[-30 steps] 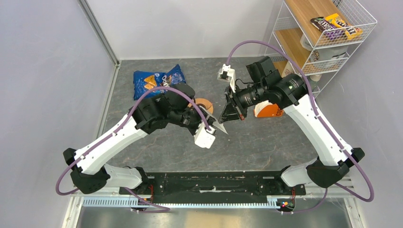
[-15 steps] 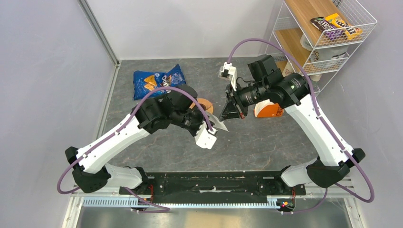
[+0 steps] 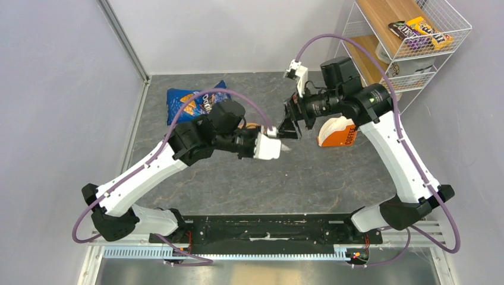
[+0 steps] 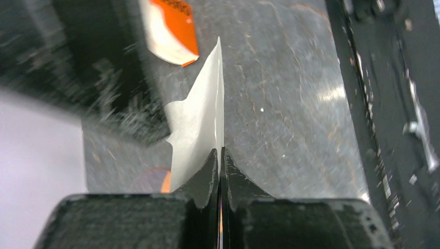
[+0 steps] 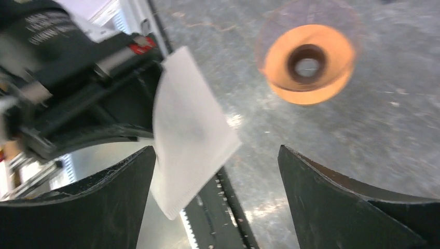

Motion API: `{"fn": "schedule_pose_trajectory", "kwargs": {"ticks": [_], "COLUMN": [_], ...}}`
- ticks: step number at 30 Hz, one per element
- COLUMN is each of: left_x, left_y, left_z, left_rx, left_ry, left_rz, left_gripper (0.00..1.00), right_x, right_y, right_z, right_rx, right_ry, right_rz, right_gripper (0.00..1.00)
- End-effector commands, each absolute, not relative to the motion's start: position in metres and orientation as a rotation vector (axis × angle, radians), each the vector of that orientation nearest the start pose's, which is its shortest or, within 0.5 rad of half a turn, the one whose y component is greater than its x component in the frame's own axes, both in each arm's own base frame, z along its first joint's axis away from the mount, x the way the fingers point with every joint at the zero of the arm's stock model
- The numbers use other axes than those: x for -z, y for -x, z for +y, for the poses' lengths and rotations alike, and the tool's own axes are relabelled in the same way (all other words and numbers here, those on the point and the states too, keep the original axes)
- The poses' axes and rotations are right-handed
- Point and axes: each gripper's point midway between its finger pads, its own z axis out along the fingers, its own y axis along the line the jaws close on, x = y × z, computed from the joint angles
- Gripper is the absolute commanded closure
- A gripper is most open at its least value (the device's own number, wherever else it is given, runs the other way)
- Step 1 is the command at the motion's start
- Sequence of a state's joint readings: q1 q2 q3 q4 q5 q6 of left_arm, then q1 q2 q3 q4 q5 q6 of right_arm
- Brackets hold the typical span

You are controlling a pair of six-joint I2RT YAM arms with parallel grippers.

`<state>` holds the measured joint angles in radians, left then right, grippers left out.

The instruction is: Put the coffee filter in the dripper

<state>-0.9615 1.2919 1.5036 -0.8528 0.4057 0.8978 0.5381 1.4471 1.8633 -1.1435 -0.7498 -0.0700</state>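
Coffee filter (image 5: 189, 135): 1 flat white paper, held above the worktop (image 3: 321, 172), near the dripper (image 5: 277, 65) but not in it. Left gripper (image 4: 220, 155): jaws pinched tight on the filter's edge. Right gripper (image 5: 216, 150): jaws spread wide, gripping nothing, poised above the dripper. Dripper: upright on the worktop. Orange-and-white pack (image 3: 337, 133): right of the dripper. Blue chip bag (image 3: 193, 104): left of and behind the dripper.

The coffee filter (image 5: 189, 129) is plain white. The dripper (image 5: 307, 62) is orange with a dark brown centre. The bench (image 3: 333, 172) is grey, with a mottled stone pattern.
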Motion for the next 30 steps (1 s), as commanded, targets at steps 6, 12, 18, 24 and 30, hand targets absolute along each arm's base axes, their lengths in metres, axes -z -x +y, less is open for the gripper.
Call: {"fn": "schedule_pose_trajectory", "kwargs": {"ticks": [6, 12, 18, 24, 30], "left_x": [-0.413, -0.453, -0.462, -0.458, -0.45], "left_y": [-0.263, -0.302, -0.301, -0.297, -0.293], "left_z": [-0.299, -0.274, -0.286, -0.291, -0.298], "left_rx": [0.855, 1.1, 1.228, 1.28, 1.313], "left_ry": [-0.757, -0.375, -0.312, -0.3, -0.296], "left_rz": [1.675, 1.731, 1.74, 1.759, 1.779], "left_gripper": [0.98, 0.98, 0.98, 0.98, 0.98], "right_x": [-0.387, -0.395, -0.4, -0.403, -0.404], "right_y": [-0.292, -0.292, -0.31, -0.323, -0.326], "right_z": [0.197, 0.201, 0.221, 0.233, 0.246], "right_rx": [-0.577, -0.522, -0.333, -0.29, -0.296], "right_ry": [0.847, 0.905, 0.994, 1.038, 1.107], "right_rz": [1.816, 1.668, 1.551, 1.524, 1.504], "right_gripper": [0.03, 0.03, 0.03, 0.03, 0.03]}}
